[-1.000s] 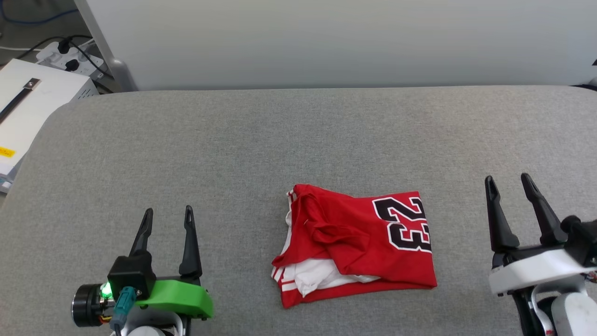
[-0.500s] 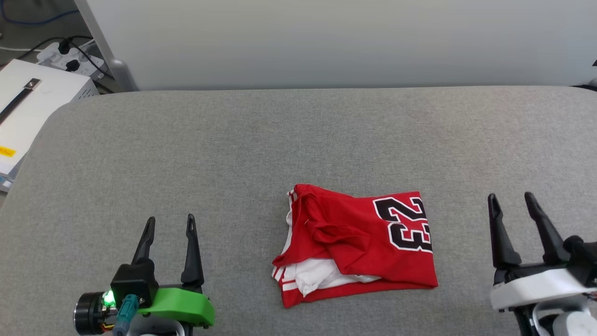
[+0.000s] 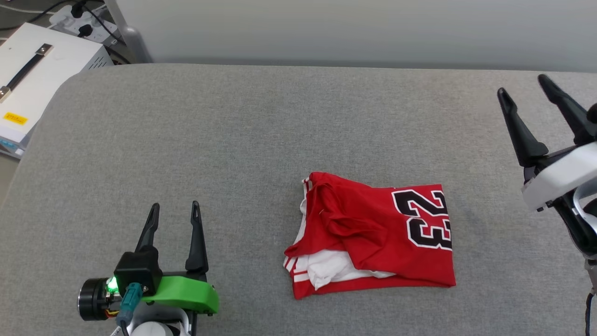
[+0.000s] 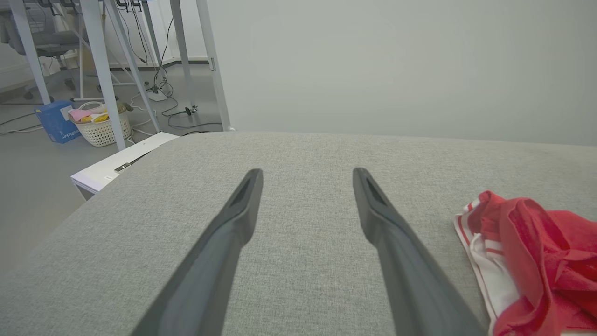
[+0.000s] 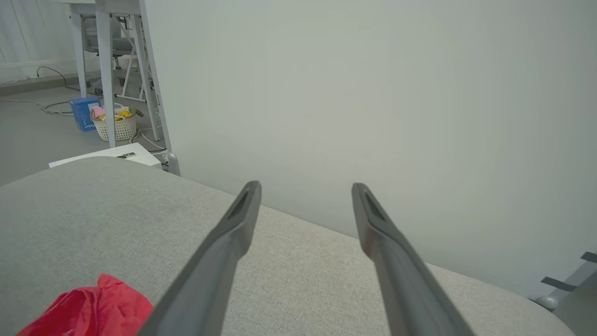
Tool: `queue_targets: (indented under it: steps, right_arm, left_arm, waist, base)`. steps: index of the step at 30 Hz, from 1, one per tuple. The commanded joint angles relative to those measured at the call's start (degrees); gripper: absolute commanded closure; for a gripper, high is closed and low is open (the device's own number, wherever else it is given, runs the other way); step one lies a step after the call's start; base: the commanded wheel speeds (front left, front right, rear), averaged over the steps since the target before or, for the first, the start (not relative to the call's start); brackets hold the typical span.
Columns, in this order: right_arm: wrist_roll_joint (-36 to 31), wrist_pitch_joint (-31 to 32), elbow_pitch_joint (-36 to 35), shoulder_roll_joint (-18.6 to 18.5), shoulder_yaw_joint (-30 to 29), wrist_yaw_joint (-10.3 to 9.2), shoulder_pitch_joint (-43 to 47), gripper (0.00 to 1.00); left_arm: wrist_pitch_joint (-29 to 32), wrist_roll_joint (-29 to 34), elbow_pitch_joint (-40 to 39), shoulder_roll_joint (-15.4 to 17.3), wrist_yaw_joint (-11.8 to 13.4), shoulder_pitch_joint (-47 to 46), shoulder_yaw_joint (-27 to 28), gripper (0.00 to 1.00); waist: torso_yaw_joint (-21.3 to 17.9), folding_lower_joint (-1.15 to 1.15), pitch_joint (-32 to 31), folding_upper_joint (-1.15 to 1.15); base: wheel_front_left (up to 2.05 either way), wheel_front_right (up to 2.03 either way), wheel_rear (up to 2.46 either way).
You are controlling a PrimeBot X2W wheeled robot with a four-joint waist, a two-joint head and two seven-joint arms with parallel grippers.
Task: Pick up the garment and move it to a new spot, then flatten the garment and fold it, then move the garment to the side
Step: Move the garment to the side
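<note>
You have the garment [image 3: 373, 235] lying folded on the grey padded surface [image 3: 224, 140], between your two grippers and touching neither. Your left gripper [image 3: 175, 206] and right gripper [image 3: 522, 84] both stand spread wide, holding nothing.

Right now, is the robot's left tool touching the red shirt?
Apart. The head view shows a wide strip of grey surface between the left tool and the red shirt.
</note>
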Motion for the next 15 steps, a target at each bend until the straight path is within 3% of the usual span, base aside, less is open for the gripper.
queue_targets:
  steps: [1, 8, 9, 15]
  right_arm:
    - [2.9, 3.5, 0.4, -0.9, 1.3, -0.04, -1.2, 0.00]
    - [16.3, 25.3, 1.9, -7.1, 7.8, -0.04, -2.8, 0.00]
    - [23.7, 36.5, 4.9, -8.0, 8.6, -0.04, -0.9, 0.00]
    - [31.2, 45.4, 9.0, -6.2, 7.8, -0.04, 1.1, 0.00]
  left_arm:
    - [-0.3, 0.1, 0.1, -0.2, 0.1, -1.3, -0.1, 0.00]
    - [-0.3, -0.3, 0.2, -0.2, 0.4, -2.4, -0.5, 0.00]
    - [-0.3, -0.7, 0.0, -0.2, 0.6, -2.9, -1.0, 0.00]
    - [-0.3, -1.3, 0.1, -0.2, 0.9, -4.2, -2.2, 0.00]
  waist:
    - [0.9, 0.00, 0.9, 0.00]
    - [1.8, 0.00, 2.1, 0.00]
    - [2.4, 0.00, 3.0, 0.00]
    - [3.6, 0.00, 5.3, 0.00]
  base:
    - [0.00, 0.00, 0.00]
    - [0.00, 0.00, 0.00]
    - [0.00, 0.00, 0.00]
    - [0.00, 0.00, 0.00]
